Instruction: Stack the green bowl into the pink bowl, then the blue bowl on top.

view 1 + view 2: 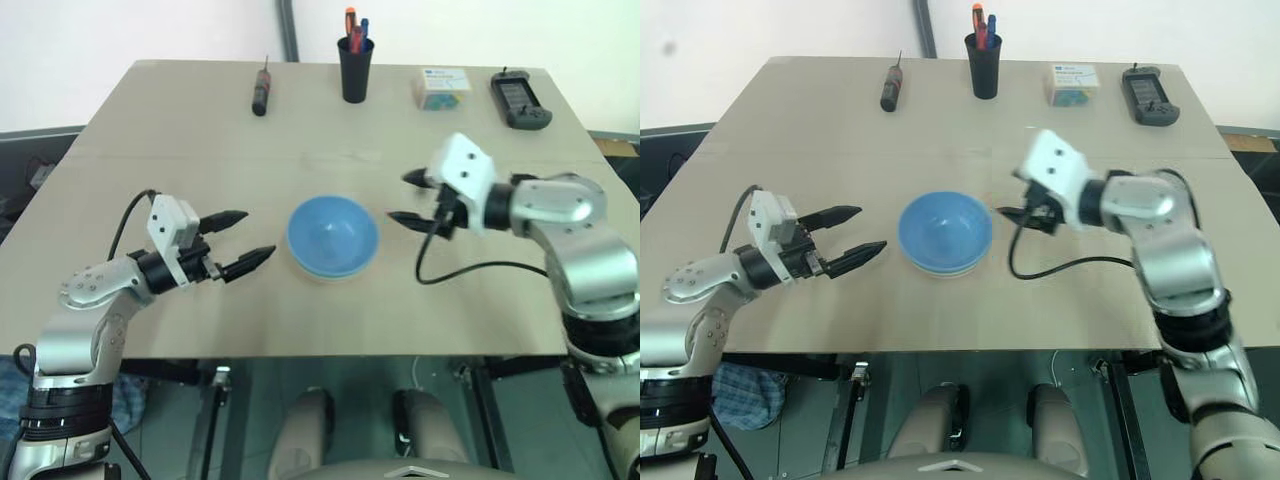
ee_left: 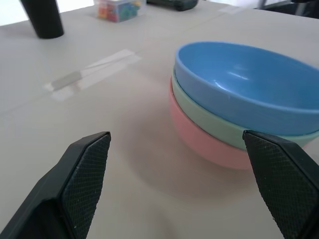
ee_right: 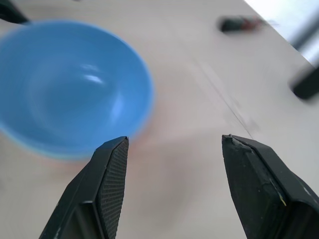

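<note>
Left end effector (image 1: pixel 243 240) is hovering low over the near tabletop (image 1: pixel 200 320), fingers spread wide and holding nothing, pointing at the stack from just beside it. Right end effector (image 1: pixel 410 198) is sitting on the opposite side, fingers also spread and holding nothing, just clear of the rim.

Mid-tabletop: the blue bowl (image 2: pixel 244 84) is nesting in the green bowl (image 2: pixel 219 127), which is nesting in the pink bowl (image 2: pixel 199 142). Rims are looking level and concentric from the left wrist view.

Judging the stack complete; the step in hand is withdrawal. Doing it well means backing both arms straight away from the bowls, fingers kept wide, without brushing the rim.

Far edge: screwdriver (image 1: pixel 261 92), black pen cup (image 1: pixel 355 68), a small box (image 1: pixel 443 87) with a label that is probably printed but not readable, and a dark handheld device (image 1: pixel 519 99). No writing is legible.
</note>
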Motion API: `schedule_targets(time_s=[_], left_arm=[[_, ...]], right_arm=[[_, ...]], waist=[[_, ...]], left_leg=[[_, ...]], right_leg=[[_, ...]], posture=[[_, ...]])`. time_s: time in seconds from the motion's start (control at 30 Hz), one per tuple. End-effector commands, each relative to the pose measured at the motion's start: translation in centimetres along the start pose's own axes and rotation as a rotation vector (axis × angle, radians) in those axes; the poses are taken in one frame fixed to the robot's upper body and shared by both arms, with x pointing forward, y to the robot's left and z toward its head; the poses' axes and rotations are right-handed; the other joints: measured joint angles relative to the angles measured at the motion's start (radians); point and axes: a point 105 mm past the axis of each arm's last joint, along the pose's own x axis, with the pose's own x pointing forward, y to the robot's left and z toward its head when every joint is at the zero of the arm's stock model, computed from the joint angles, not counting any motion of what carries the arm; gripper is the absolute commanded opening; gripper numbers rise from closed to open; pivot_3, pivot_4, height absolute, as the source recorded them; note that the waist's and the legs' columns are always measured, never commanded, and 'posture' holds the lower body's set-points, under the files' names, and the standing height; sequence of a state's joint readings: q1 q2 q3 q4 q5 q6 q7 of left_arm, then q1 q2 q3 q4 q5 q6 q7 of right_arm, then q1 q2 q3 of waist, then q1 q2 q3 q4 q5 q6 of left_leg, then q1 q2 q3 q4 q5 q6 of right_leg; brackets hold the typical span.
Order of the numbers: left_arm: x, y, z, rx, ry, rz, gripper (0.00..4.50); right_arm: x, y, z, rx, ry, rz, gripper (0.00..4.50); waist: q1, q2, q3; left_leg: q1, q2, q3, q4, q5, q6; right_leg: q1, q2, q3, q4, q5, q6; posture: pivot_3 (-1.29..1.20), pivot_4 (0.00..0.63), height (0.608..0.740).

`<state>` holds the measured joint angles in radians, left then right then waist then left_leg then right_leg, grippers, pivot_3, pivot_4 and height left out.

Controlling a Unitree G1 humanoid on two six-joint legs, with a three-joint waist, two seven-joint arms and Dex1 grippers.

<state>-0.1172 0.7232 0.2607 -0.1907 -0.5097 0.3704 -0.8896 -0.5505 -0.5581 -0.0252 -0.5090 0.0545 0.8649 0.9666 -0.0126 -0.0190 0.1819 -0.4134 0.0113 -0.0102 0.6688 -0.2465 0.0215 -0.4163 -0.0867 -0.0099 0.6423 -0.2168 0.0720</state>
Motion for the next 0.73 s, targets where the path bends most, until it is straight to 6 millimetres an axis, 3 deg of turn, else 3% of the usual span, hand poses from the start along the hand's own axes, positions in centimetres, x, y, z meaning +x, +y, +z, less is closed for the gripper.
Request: schedule_targets(time_s=[0.03,0.17,0.33,0.5,0.73], left_arm=[[-0.2,-1.0,0.2,0.025,0.002,0.013,4.5],[-0.5,-1.4,-0.6,0.032,0.02,0.023,4.5],[-0.7,-1.5,-1.1,0.058,0.037,0.034,4.5],[-0.9,-1.6,-1.3,0.077,0.029,0.029,4.5],[-0.6,-1.7,-1.4,0.098,0.019,0.023,4.5]], right_arm=[[-2.9,0.2,-1.1,0.015,-0.066,-0.027,3.12],[-4.8,1.5,-4.0,0.12,-0.109,-0.02,3.12],[-6.7,3.4,-6.1,0.167,-0.171,0.052,3.12],[-8.4,2.8,-7.6,0.199,-0.173,0.012,3.12],[-9.2,2.6,-8.9,0.19,-0.138,-0.012,3.12]], waist=[[0.0,0.0,0.0],[0.0,0.0,0.0],[0.002,0.0,0.0],[0.001,0.0,0.0],[0.002,0.0,0.0]], left_leg=[[0.0,0.0,0.0,0.0,0.0,0.0],[0.001,0.0,0.001,0.0,0.0,0.0],[0.003,0.0,0.002,0.001,0.0,0.0],[0.006,0.0,0.004,0.001,0.0,0.0],[0.008,0.001,0.005,0.001,0.0,0.0]], right_leg=[[0.0,0.0,0.0,0.0,0.0,0.0],[0.001,0.0,0.001,0.0,0.0,0.0],[0.003,0.0,0.001,0.0,0.0,0.0],[0.004,0.0,0.004,0.0,0.0,0.0],[0.006,0.001,0.004,0.0,0.0,0.0]], posture=[[0.0,0.15,0.74],[0.0,0.15,0.74],[0.0,0.15,0.74],[0.0,0.15,0.74],[0.0,0.15,0.74]])
